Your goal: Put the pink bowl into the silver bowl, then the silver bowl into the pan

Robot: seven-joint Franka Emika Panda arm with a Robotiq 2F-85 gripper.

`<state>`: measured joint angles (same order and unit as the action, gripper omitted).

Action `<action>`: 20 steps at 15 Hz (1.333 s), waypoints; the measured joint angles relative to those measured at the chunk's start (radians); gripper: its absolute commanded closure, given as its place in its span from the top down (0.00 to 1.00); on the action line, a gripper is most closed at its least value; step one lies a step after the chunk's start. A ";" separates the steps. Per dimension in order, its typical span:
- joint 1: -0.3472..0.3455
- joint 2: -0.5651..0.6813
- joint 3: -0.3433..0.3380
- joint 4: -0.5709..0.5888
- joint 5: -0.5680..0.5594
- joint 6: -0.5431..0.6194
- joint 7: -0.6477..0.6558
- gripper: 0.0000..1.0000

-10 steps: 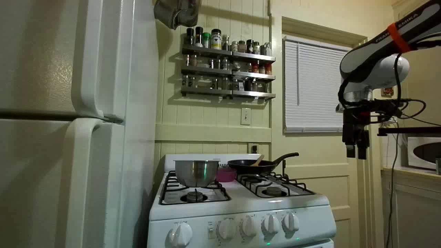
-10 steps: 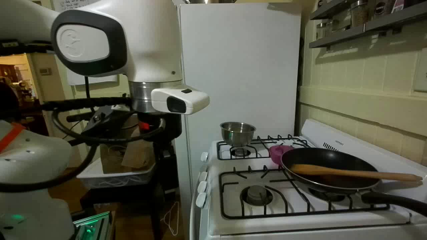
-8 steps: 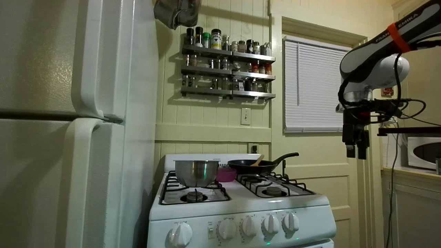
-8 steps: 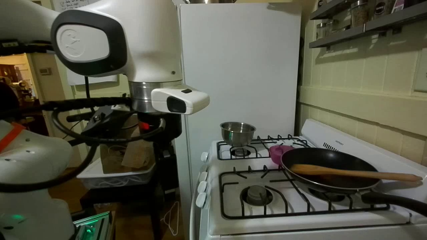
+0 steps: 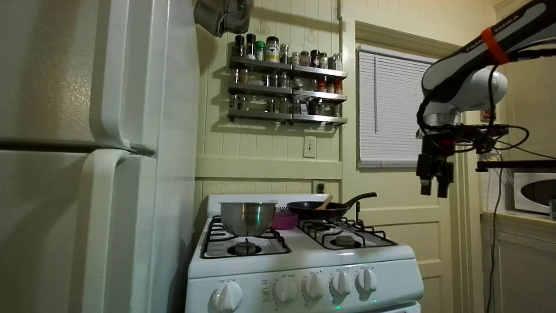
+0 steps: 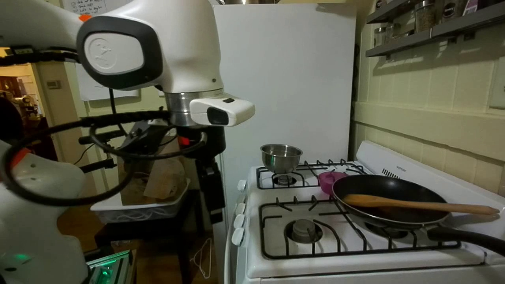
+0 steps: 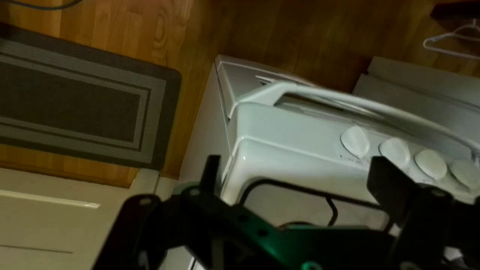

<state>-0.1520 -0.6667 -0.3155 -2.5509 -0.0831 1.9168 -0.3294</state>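
Note:
The silver bowl (image 5: 247,219) stands upright at the front of the burner grate nearest the fridge; it also shows in an exterior view (image 6: 281,159). The small pink bowl (image 6: 330,182) sits on the stove between the silver bowl and the pan, partly hidden behind the pan there and behind the silver bowl in an exterior view (image 5: 285,221). The black pan (image 6: 388,185) rests on the back grate with its handle outward. My gripper (image 5: 434,189) hangs fingers down, above and to the side of the stove, apart from all three. In the wrist view my gripper (image 7: 296,165) is open and empty; no bowl shows there.
A wooden spatula (image 6: 418,204) lies across the pan. The white stove (image 5: 304,261) has raised black grates and front knobs. The fridge (image 6: 284,79) stands beyond the silver bowl. Spice shelves (image 5: 286,89) hang on the wall above. A dark mat (image 7: 75,101) lies on the floor.
My arm and gripper have moved toward the stove and slightly up. The gripper's fingers now show more clearly beside the stove front. The bowls and pan have not moved.

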 measured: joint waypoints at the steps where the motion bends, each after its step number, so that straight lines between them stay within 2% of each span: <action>1: 0.010 0.018 0.027 0.006 0.027 0.054 0.054 1.00; 4: 0.031 0.113 0.137 0.035 0.080 0.264 0.258 1.00; 7: 0.030 0.265 0.242 0.106 0.085 0.399 0.495 1.00; 10: 0.030 0.425 0.309 0.213 0.085 0.434 0.712 1.00; 13: 0.037 0.569 0.335 0.346 0.099 0.433 0.887 1.00; 15: 0.041 0.605 0.333 0.377 0.099 0.433 0.893 1.00; 20: 0.041 0.590 0.328 0.372 0.098 0.433 0.892 1.00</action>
<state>-0.1105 -0.0768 0.0123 -2.1793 0.0151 2.3494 0.5622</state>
